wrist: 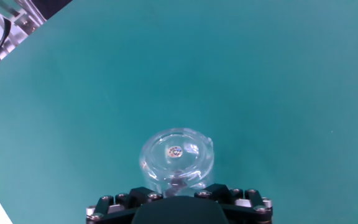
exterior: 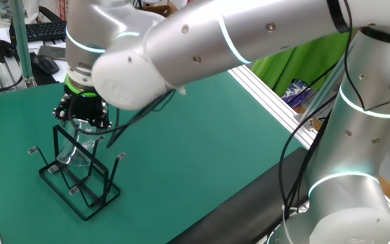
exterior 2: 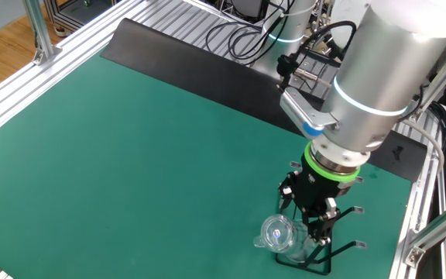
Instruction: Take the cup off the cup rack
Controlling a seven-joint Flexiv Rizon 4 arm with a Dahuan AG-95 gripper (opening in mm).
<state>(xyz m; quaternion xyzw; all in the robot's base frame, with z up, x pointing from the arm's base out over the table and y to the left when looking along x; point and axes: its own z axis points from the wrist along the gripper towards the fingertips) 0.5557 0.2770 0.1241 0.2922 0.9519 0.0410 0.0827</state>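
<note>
Pointing almost straight down, the gripper (exterior: pixel 81 120) hangs right over the cup rack (exterior: pixel 80 181), its jaws spread wide; whether its fingers touch anything cannot be told. Directly under it the clear cup (exterior: pixel 77 146) sits upside down and tilted on a prong of the rack, its base uppermost, closest to the gripper. Green table (exterior: pixel 202 142) mat lies below the rack.

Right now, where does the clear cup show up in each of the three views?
One fixed view: cup at lower left, upended on the cup rack, just under the gripper.
The other fixed view: lower right of centre, beside the gripper.
Hand view: bottom centre, seen base-on.
Shared landmark: the green mat.
</note>
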